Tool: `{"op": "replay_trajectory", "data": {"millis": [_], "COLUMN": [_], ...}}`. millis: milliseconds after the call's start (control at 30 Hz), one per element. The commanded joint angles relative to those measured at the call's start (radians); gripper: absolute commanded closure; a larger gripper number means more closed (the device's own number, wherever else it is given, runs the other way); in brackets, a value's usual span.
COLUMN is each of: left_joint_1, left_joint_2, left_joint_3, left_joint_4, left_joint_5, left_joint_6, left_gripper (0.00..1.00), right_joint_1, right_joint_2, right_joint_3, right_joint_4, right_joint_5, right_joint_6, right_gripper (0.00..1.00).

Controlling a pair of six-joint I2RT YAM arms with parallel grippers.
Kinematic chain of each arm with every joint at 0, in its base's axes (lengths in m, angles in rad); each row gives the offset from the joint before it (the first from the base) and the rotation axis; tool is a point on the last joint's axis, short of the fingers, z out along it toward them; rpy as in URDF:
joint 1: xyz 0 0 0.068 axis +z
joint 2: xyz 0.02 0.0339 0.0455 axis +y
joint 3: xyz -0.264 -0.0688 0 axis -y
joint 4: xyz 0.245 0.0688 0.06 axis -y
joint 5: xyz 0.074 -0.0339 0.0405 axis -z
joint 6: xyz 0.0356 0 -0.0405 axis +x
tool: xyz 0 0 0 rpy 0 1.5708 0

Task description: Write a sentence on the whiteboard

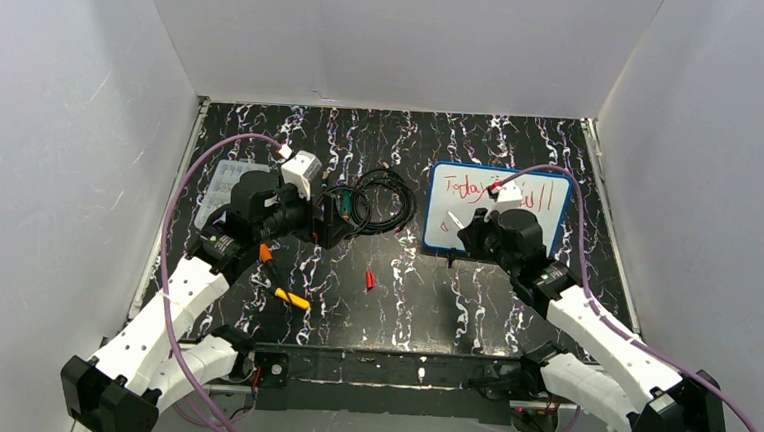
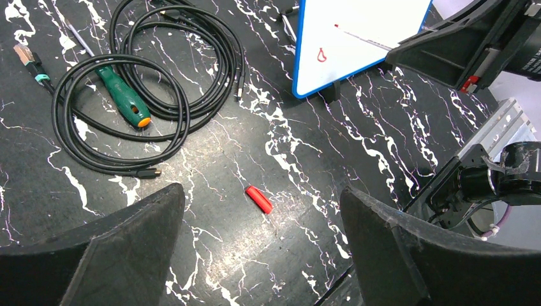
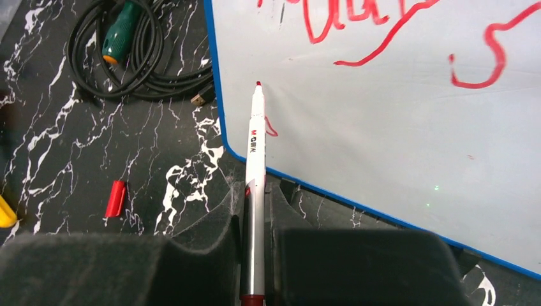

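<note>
Overhead looks down; close wrist views (perhaps tilted) share whiteboard [image 2: 376, 16].

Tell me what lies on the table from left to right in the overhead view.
Clear plastic box → orange piece → yellow piece → red cap → whiteboard.

White shells clad the left arm [image 1: 178, 299] and right arm [image 1: 601, 335]; black joints, black jaws, looping purple cables [image 1: 173, 195].
</note>
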Motion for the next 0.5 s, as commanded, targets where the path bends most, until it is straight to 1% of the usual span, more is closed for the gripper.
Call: {"op": "replay_trajectory", "data": {"millis": [0, 167, 467], "left_joint_1": [0.002, 0.003, 0.002], "left_joint_2": [0.000, 0.003, 0.007], "left_joint_3": [-0.009, -0.009, -0.009], "left_joint_4": [0.008, 0.008, 0.010], "left_joint_5": [0.009, 0.011, 0.015], "left_joint_6": [0.004, 0.004, 0.003], "left_gripper": [0.10, 0.10, 0.10], "right_joint_1": [-0.001, -0.001, -0.001], "right_joint_2": [-0.039, -0.041, -0.006], "right_joint_3": [-0.018, -0.018, -0.013], "right_joint_4": [0.042, 0.002, 0.010], "right_joint_5": [0.066, 0.101, 0.145], "right_joint_6": [0.014, 0.012, 0.010], "right_gripper": [0.99, 0.99, 0.99]}}
